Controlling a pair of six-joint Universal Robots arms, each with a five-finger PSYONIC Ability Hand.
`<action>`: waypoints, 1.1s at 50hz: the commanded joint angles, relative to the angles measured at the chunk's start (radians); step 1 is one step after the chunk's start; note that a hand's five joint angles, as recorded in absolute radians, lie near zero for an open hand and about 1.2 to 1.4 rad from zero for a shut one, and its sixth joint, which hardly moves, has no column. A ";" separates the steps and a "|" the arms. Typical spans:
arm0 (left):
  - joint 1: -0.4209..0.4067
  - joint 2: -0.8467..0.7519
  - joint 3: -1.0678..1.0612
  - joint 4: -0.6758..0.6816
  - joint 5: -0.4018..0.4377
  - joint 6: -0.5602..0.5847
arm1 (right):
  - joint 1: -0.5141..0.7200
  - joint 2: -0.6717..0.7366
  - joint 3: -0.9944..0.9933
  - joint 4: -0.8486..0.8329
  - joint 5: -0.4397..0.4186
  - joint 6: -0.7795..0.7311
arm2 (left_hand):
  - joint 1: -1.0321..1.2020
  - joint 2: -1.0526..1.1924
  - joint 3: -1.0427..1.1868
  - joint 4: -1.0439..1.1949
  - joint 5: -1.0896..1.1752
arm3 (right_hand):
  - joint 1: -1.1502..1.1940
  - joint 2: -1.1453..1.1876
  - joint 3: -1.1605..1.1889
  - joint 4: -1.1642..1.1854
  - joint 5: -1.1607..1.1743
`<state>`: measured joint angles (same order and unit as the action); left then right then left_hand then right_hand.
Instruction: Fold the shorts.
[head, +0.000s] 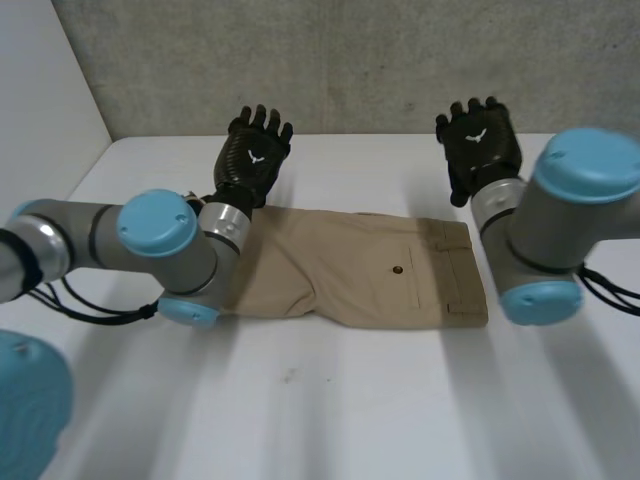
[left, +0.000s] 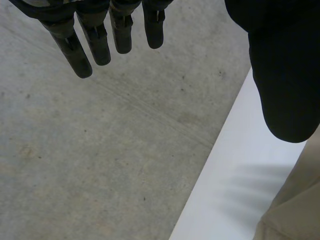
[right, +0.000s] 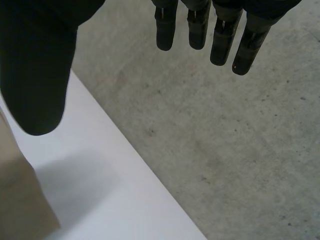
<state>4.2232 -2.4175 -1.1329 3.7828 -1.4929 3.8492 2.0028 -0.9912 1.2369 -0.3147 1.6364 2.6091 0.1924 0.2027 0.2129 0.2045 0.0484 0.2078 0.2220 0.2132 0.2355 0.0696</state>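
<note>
White worktop (head: 320, 400), concrete wall (head: 350, 60) | head: khaki shorts (head: 360, 270) flat at centre, left hand (head: 255, 155) and right hand (head: 480, 140) hovering beyond, spread, empty | left wrist: fingers (left: 97, 40) straight | right wrist: same | step: pre-grasp; next, probably pinch one end, fold over.

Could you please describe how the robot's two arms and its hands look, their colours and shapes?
Both the left arm and the right arm are thick grey tubes with rounded joints closed by light-blue caps. Each ends in a silver wrist ring and a black hand. The left hand and the right hand each carry a small white mark on the back.
</note>
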 joint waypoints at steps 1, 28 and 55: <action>0.008 0.202 -0.244 -0.032 -0.049 -0.023 | -0.030 -0.159 0.165 0.202 -0.108 0.084 | -0.018 -0.028 -0.038 -0.030 -0.048 | -0.033 -0.047 -0.039 -0.061 -0.070; 0.043 0.459 -0.587 -0.259 -0.067 -0.433 | -0.163 -0.024 0.449 0.011 -0.210 0.172 | -0.018 -0.028 -0.038 -0.030 -0.048 | 1.187 1.173 1.182 1.159 1.151; 0.077 0.558 -0.600 -0.262 -0.073 -0.439 | 0.086 -0.088 0.032 0.238 -0.173 -0.165 | -0.018 -0.028 -0.038 -0.030 -0.048 | 1.188 1.174 1.183 1.161 1.152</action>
<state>4.2995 -1.8730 -1.7314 3.5204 -1.5644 3.4100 1.8901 -1.1773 1.4186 -0.1033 1.4846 2.4633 0.1923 0.2016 0.2129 0.2045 0.0484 0.9664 1.1779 1.1789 1.1923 0.9241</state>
